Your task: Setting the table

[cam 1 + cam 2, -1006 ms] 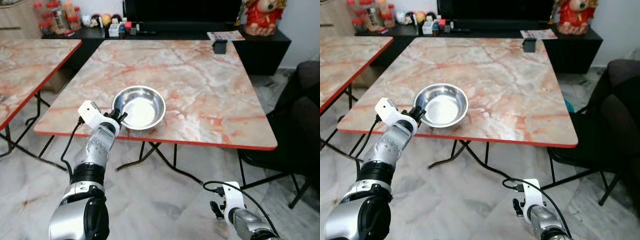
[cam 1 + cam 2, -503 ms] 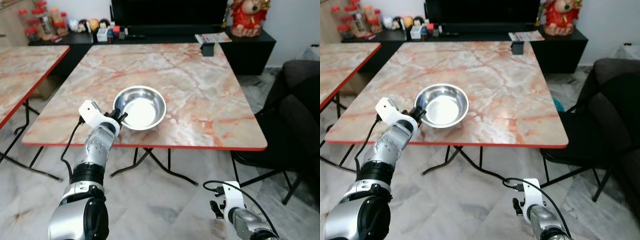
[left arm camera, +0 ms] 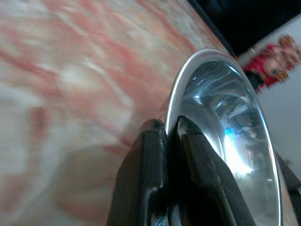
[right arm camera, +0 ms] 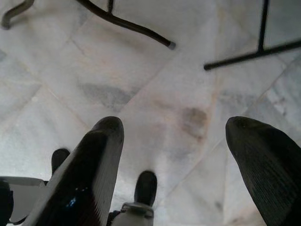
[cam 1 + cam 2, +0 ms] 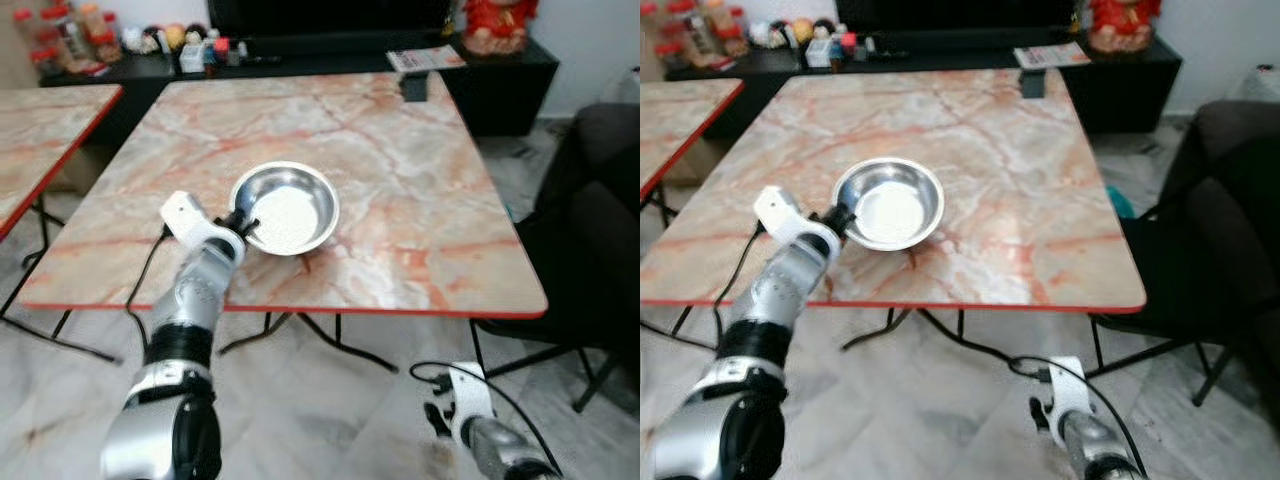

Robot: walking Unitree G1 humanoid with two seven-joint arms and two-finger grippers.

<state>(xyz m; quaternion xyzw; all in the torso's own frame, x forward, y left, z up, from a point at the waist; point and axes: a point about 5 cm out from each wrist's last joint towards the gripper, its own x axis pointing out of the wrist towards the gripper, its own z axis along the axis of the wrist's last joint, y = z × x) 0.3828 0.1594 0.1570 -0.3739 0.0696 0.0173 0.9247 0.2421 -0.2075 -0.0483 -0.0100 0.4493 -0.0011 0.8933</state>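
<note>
Bowl pinched at its rim

Left gripper (image 3: 171,129) reaches over the near edge of the table (image 5: 420,230), fingers (image 3: 149,155) closed on the near-left rim of the steel bowl (image 5: 285,208), which is held above the marble top. Right gripper (image 4: 174,146) hangs low over the floor (image 4: 155,70), fingers spread wide, holding nothing

The bowl (image 5: 286,207) is polished steel, mirror-bright inside. Beneath it, the table (image 5: 420,180) has a smooth, glossy marble-patterned top with a red edge. Below the table, the floor (image 4: 141,94) is pale, veined, lightly glossy tile.
</note>
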